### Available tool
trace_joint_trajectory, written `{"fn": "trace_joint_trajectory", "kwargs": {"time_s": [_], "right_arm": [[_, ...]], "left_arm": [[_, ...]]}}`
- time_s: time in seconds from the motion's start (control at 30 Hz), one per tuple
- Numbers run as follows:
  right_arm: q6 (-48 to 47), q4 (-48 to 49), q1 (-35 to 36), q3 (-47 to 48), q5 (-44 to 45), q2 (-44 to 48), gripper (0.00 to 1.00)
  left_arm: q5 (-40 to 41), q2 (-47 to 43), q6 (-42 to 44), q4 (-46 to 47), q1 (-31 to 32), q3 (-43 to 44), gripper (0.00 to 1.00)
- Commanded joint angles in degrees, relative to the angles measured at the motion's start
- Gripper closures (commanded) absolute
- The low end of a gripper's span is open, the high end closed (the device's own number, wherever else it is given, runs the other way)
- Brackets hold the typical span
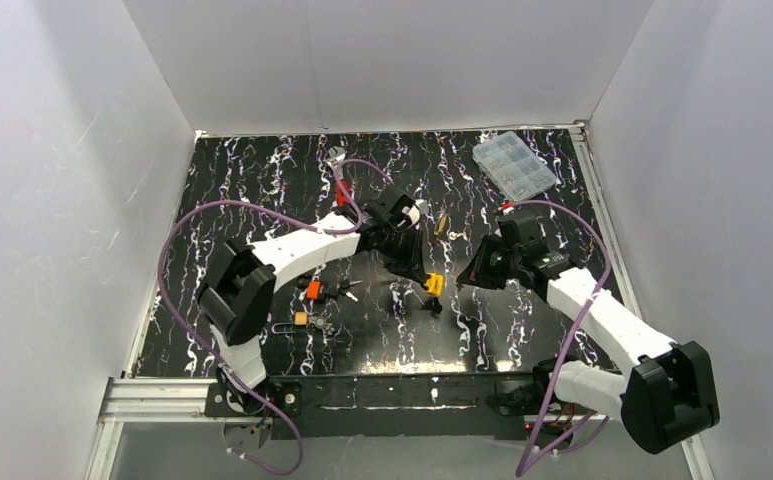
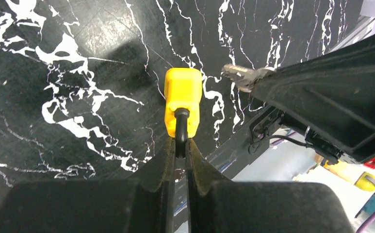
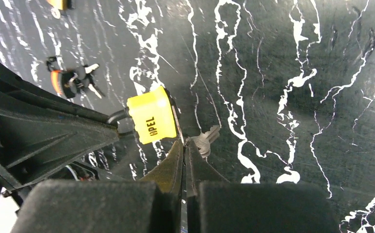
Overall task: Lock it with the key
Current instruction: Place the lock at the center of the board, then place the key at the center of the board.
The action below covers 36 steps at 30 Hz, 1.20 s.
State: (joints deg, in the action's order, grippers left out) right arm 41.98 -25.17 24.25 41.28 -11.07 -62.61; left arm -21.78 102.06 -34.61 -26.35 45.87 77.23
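Note:
A yellow padlock point(image 1: 432, 284) hangs above the black marbled table point(image 1: 522, 330) near its middle. My left gripper point(image 2: 180, 145) is shut on its black shackle point(image 2: 180, 127); the yellow body point(image 2: 182, 99) points away from the fingers. My right gripper point(image 3: 184, 142) is shut on a silver key point(image 3: 203, 141), whose tip sticks out just right of the padlock body point(image 3: 152, 116), which bears black lettering. In the left wrist view the key point(image 2: 243, 76) pokes out of the right fingers, a short way to the right of the padlock. In the top view the right gripper point(image 1: 467, 275) is close to the padlock's right side.
An orange padlock with keys point(image 1: 327, 290) and another small orange lock point(image 1: 307, 320) lie left of centre. A clear parts box point(image 1: 514, 164) stands at the back right. A brass item point(image 1: 441, 228) lies behind the padlock. A red-handled tool point(image 1: 342, 185) lies at the back.

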Motion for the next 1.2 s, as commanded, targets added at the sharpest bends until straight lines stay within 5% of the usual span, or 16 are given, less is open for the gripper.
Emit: {"fn": "trace_joint_trajectory", "kwargs": {"time_s": [0.0,0.2,0.5,0.7,0.8,1.17], "right_arm": [[0.3,1.36,2.03,-1.45,3.3,-3.11,0.99],[1.25,0.76,4.86,-0.08,6.88,-8.23,0.99],[1.12,1.25,6.31,1.88,7.24,-12.29,0.98],[0.57,0.79,7.91,4.09,7.67,-12.93,0.85],[0.6,0.01,8.93,5.25,7.91,-13.18,0.71],[-3.95,-5.99,19.14,21.56,14.29,-19.25,0.37]], "left_arm": [[-4.02,1.18,-1.95,5.44,-0.08,-0.68,1.0],[-3.27,4.03,-2.39,3.82,-0.11,-1.74,0.99],[2.19,3.24,0.25,-2.08,-0.42,-0.73,0.5],[10.37,-2.17,4.49,-10.12,-1.47,3.66,0.32],[12.76,-6.39,6.65,-13.1,-2.97,4.75,0.25],[17.66,-25.89,12.9,-22.63,-15.54,0.53,0.07]]}}
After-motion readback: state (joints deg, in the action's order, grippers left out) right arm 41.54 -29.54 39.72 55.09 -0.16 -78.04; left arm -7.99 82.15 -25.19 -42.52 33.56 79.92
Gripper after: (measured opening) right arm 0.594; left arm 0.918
